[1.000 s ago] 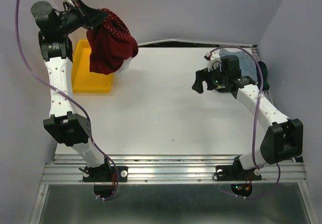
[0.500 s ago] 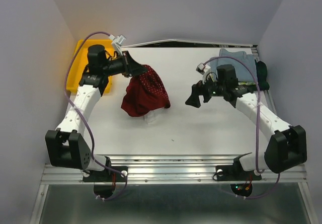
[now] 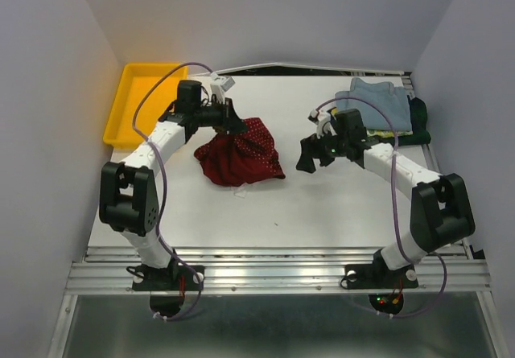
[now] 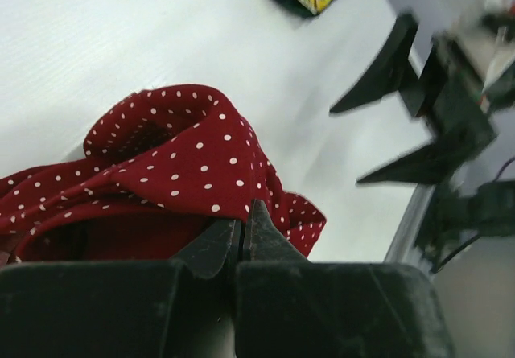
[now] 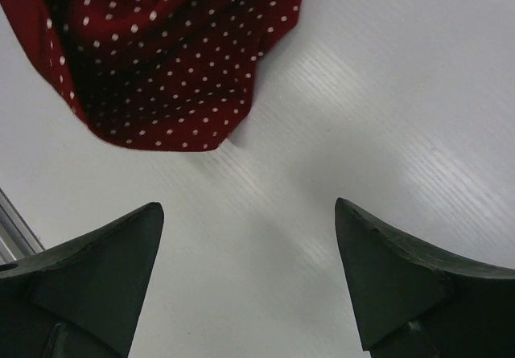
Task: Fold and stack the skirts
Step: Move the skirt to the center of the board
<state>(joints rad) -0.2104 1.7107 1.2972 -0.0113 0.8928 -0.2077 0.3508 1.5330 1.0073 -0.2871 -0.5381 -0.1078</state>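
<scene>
Red dotted cloth is lying bunched mid-table (image 3: pixel 282 205) in the overhead view. The red skirt (image 3: pixel 240 158) is sitting between the two pincers, its long side running roughly left to right. The left gripper (image 3: pixel 233 125) is clamping its far edge, while the right gripper (image 3: pixel 310 150) is hanging just beside its right-hand corner, apart from it. The folded stack, with the light blue skirt (image 3: pixel 374 100) uppermost, is sitting at the far right, well apart from the yellow tray (image 3: pixel 137 100).

From the left wrist, the fingertips are pressing together on a fold of the dotted cloth. Beyond the heap the other pincer is showing with its jaws spread.

From the right wrist, the fingers (image 5: pixel 88 269) are standing wide apart over bare table, grasping nothing. The skirt's hem is lying ahead and toward the left. I'd judge the right arm is the one placed to take that free corner by reaching leftward.
</scene>
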